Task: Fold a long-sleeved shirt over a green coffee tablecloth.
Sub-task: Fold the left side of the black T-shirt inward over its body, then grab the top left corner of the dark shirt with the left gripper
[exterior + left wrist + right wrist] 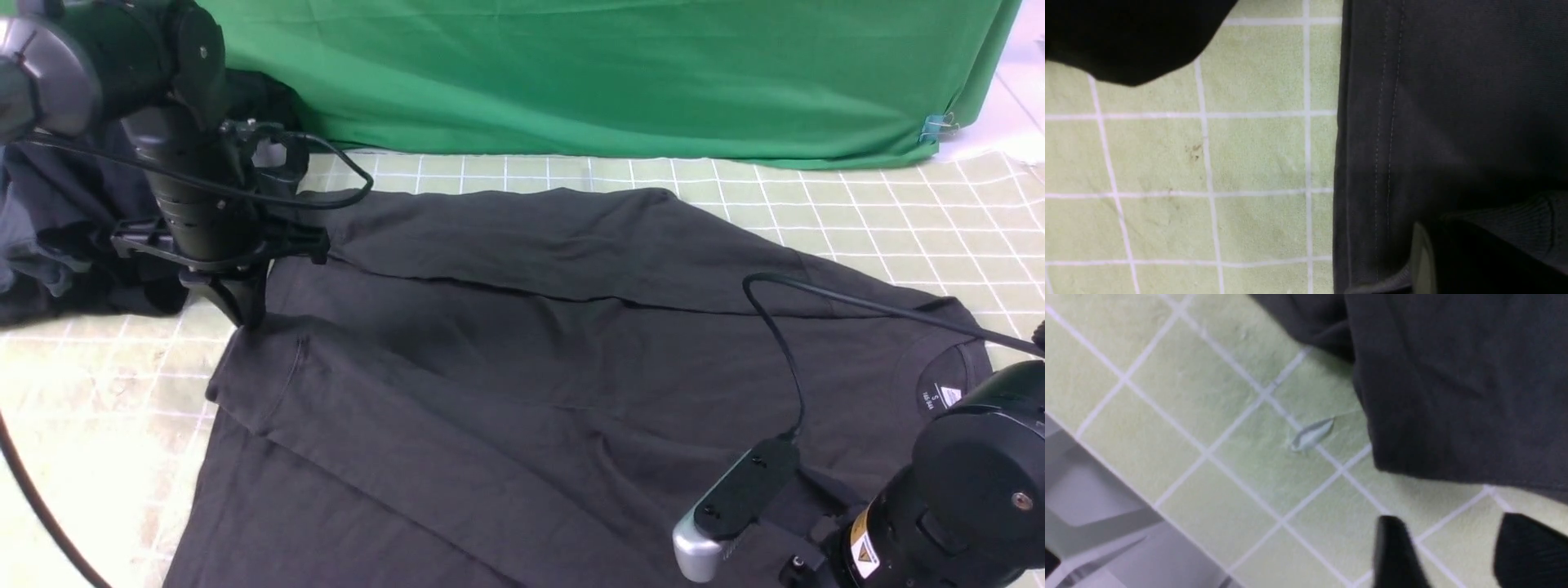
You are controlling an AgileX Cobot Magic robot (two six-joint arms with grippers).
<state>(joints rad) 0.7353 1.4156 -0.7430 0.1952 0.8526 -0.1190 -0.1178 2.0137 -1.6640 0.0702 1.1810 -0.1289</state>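
The long-sleeved shirt lies spread on the green coffee tablecloth, collar and neck label at the right, one sleeve folded across its far side. My left gripper points down at the shirt's left edge with its fingers together. In the left wrist view the stitched hem runs beside the tablecloth, and ribbed cuff fabric wraps the gripper. My right gripper stands open over bare tablecloth, just short of the shirt's edge. The front view hides its fingers.
Plain bright green fabric hangs along the back, with a blue clip at its right end. A black bundle of garments lies at far left behind the left arm. The table's edge and a grey frame show in the right wrist view.
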